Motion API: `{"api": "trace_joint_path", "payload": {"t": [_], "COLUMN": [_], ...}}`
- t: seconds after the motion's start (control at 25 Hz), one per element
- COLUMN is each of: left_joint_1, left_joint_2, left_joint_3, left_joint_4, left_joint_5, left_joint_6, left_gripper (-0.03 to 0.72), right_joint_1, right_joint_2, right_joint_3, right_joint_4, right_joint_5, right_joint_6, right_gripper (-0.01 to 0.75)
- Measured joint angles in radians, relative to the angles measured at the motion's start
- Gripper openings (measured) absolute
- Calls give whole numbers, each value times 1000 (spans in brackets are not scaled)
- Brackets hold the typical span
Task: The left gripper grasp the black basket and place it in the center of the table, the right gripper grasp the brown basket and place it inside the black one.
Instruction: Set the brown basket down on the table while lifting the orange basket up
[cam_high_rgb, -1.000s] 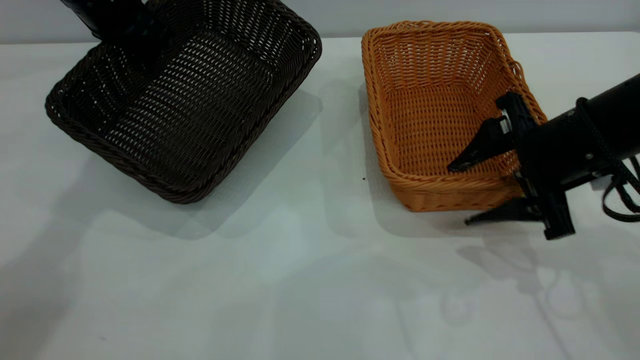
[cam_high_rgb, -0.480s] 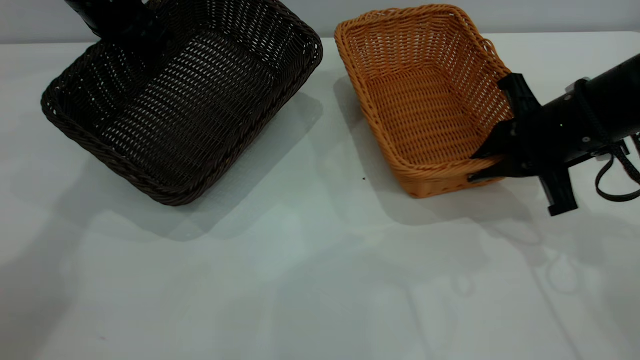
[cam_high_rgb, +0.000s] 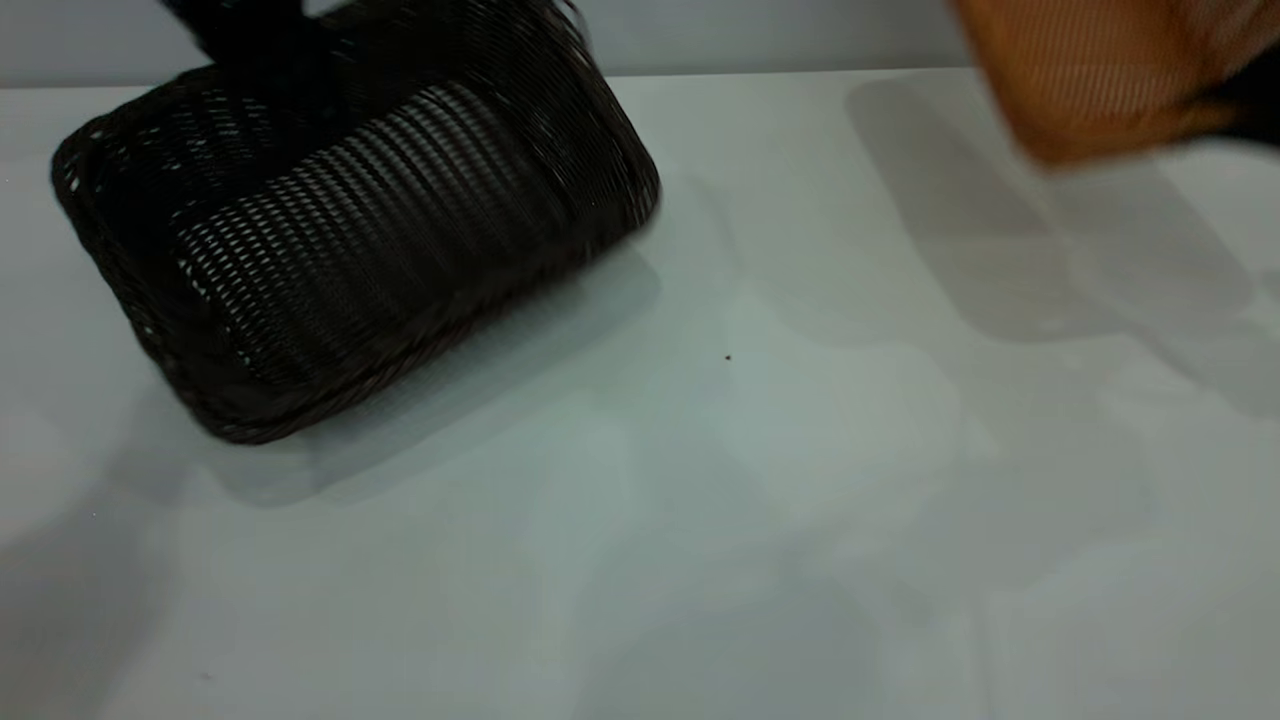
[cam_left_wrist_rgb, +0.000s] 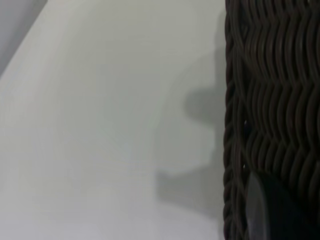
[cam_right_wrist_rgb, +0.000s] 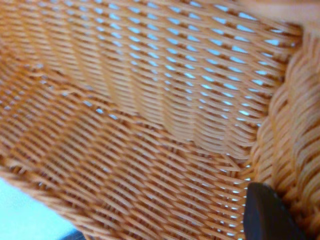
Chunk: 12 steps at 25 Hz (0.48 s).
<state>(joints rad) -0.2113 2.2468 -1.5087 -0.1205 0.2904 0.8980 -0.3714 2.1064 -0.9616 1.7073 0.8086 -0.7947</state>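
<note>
Brown basket now airborne at far right, off table, right gripper pinching rim. Black basket lifted, tilted, left gripper grip unclear; centring unfinished.

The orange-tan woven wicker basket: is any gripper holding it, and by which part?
The right gripper holds the orange-tan woven wicker basket, lifted above the white table, by its braided rim.
</note>
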Motion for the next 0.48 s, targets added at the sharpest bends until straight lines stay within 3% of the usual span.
{"api": "trace_joint_path", "payload": {"t": [0.16, 0.48], "left_joint_1": [-115, -301], "left_joint_2": [0, 7], "left_joint_3": [0, 0], "left_joint_4": [-59, -258], "left_joint_5": [43, 51], "left_joint_6": [219, 487], "left_gripper": [83, 83], "right_joint_1": [-59, -75], "right_joint_2": [-16, -16], "right_joint_3": [-65, -131], "right_joint_4": [-143, -227], "right_joint_5": [125, 166], "right_joint_6": [23, 41], "right_gripper": [64, 64]}}
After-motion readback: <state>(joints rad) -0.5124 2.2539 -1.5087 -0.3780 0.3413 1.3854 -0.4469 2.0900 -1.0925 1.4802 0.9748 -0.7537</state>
